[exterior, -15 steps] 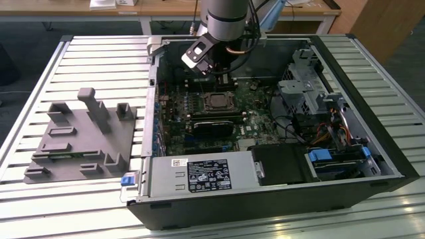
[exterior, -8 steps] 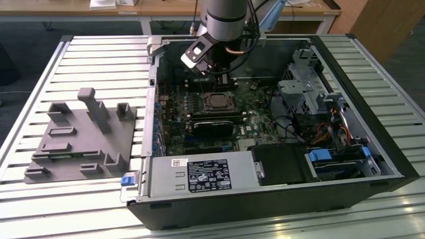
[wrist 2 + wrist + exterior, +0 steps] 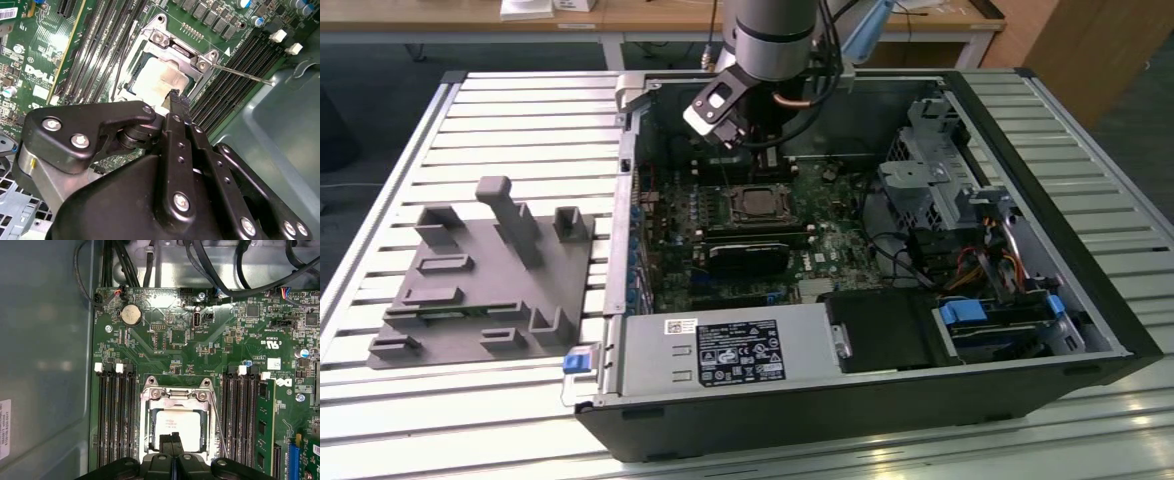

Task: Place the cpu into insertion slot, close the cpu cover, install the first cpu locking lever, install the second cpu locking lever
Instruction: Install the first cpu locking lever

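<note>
Cover step in hand, I judge; levers not yet latched.
My gripper (image 3: 171,441) has its jaws pressed together, empty, tips just over the cpu (image 3: 176,424) seated in the insertion slot (image 3: 732,205). The cpu cover (image 3: 149,420) frames it, and a locking lever (image 3: 220,432) juts loose beyond. Any push must land gently.

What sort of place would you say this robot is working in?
Probably a robotics lab or workshop for computer assembly: an open computer case lies on a slatted metal table, a grey fixture block beside it, wooden desks behind.
</note>
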Motion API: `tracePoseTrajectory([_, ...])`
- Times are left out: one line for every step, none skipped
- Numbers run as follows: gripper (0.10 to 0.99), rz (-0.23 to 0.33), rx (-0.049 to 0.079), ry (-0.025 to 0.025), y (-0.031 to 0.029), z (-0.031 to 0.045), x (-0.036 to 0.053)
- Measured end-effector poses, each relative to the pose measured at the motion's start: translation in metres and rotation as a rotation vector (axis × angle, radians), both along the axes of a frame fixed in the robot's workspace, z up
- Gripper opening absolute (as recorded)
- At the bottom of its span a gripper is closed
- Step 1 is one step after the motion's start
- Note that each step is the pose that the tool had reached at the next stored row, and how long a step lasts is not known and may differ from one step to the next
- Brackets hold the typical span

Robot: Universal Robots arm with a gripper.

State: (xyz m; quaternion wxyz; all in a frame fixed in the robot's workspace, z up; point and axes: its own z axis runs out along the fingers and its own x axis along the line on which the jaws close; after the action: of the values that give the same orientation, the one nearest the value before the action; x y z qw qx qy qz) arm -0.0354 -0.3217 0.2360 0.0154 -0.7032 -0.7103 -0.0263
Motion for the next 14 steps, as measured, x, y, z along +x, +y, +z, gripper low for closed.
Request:
tracePoseTrajectory([0.106, 0.0, 0.0, 0.0, 0.0, 0.0008, 0.0])
tracePoseTrajectory([0.106, 0.0, 0.0, 0.0, 0.0, 0.0017, 0.0])
tracePoseTrajectory([0.106, 0.0, 0.0, 0.0, 0.0, 0.0025, 0.0])
tracePoseTrajectory([0.106, 0.0, 0.0, 0.0, 0.0, 0.0033, 0.0])
tracePoseTrajectory([0.106, 0.0, 0.0, -0.0001, 0.0, 0.0041, 0.0])
tracePoseTrajectory([0.106, 0.0, 0.0, 0.0, 0.0, 0.0048, 0.0])
tracePoseTrajectory([0.106, 0.0, 0.0, -0.0001, 0.0, 0.0055, 0.0])
tracePoseTrajectory([0.106, 0.0, 0.0, -0.0001, 0.0, 0.0064, 0.0])
tracePoseTrajectory([0.106, 0.0, 0.0, 0.0, 0.0, 0.0072, 0.0])
tracePoseTrajectory([0.106, 0.0, 0.0, 0.0, 0.0, 0.008, 0.0])
tracePoseTrajectory([0.106, 0.0, 0.0, 0.0, 0.0, 0.0086, 0.0])
tracePoseTrajectory([0.106, 0.0, 0.0, 0.0, 0.0, 0.0091, 0.0])
tracePoseTrajectory([0.106, 0.0, 0.0, -0.0001, 0.0, 0.0094, 0.0])
tracePoseTrajectory([0.106, 0.0, 0.0, 0.0, 0.0, 0.0097, 0.0])
